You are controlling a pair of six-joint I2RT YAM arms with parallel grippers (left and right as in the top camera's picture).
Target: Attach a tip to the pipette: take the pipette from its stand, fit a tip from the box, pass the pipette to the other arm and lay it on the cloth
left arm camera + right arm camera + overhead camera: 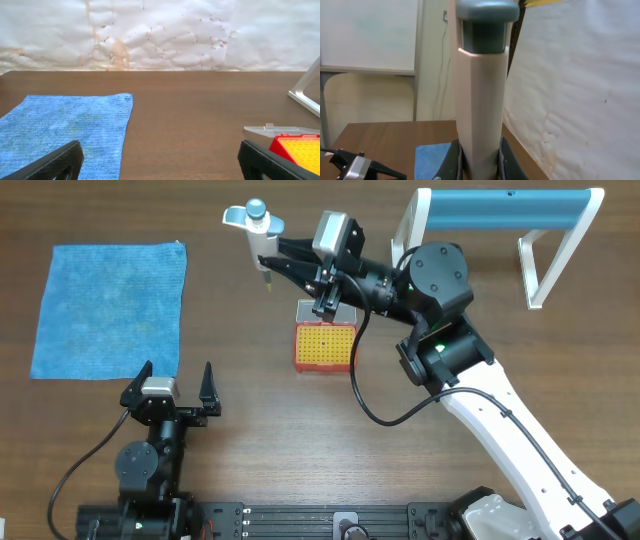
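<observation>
**Two arms, one pipette: the right holds it, the left stands open**

Two robot arms stand at the near edge of a brown wooden table. Nearest, on the left, the left gripper sits low by its base. Its two black fingers are spread wide apart with nothing between them, and they point toward the far side.

Just beyond it, on the left, a blue cloth lies flat with nothing on it. Near the middle of the table sits the tip box, red-walled, with a grid of yellow tips and its clear lid folded back.

Farther off, the right arm reaches from the near right across the middle. The right gripper is clamped around the body of the white pipette, which is raised off the table on the far-left side of the box. The pipette stands upright, with its grey-blue plunger cap on top. A thin yellowish point at its lower end suggests a tip is fitted, though it is too small to be sure.

At the far right stands the pipette stand, a white frame with a blue bar, with nothing hanging on it.

The pipette is off its stand and away from the box, so the handover looks like the step in hand. The next move calls for the left gripper to rise and grasp a free part of the body before the right lets go.
</observation>
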